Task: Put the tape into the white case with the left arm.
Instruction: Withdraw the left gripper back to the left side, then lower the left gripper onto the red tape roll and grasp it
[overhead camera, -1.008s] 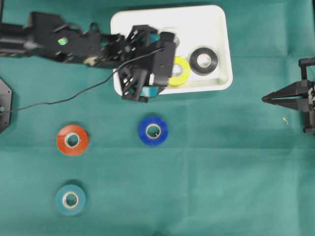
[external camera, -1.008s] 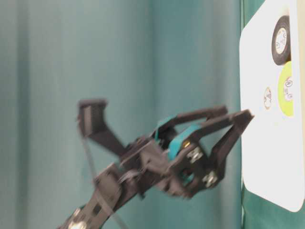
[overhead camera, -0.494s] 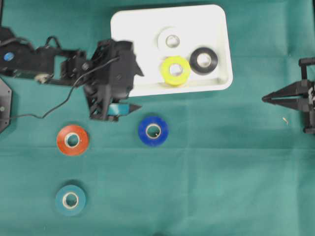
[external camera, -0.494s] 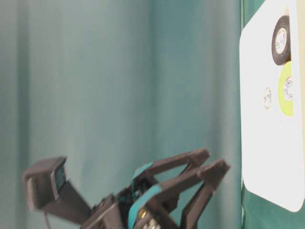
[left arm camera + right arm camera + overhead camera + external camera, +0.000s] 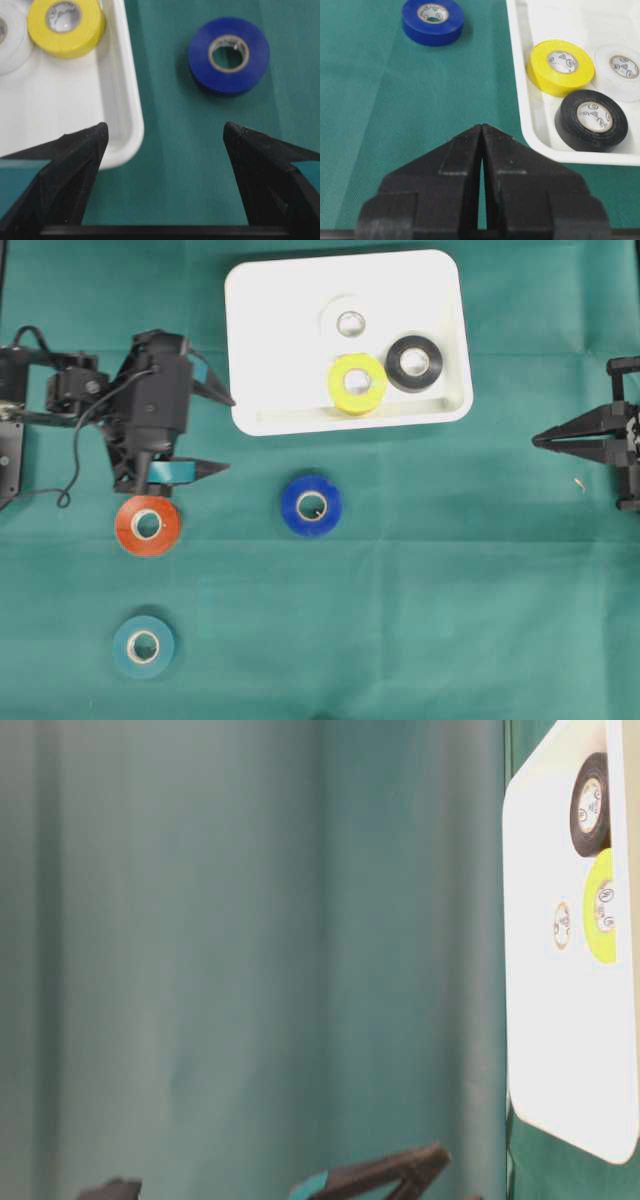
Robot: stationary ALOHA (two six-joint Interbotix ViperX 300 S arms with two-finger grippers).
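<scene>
Green cloth worktop | white case (image 5: pixel 290 350) at top edge, holds yellow tape (image 5: pixel 357 383), black tape (image 5: pixel 414 363), white tape (image 5: pixel 349 321) | blue tape (image 5: pixel 311 505) mid-cloth | orange tape (image 5: pixel 147 525) + teal tape (image 5: pixel 143 645) nr left edge | left gripper (image 5: pixel 222 433) jaws apart, empty, above orange | right gripper (image 5: pixel 540 442) jaws together, right edge.

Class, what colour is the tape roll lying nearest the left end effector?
Orange-red tape roll; overhead view shows it best.

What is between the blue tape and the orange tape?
Only bare green cloth lies between the blue tape and the orange tape, as the overhead view shows.
</scene>
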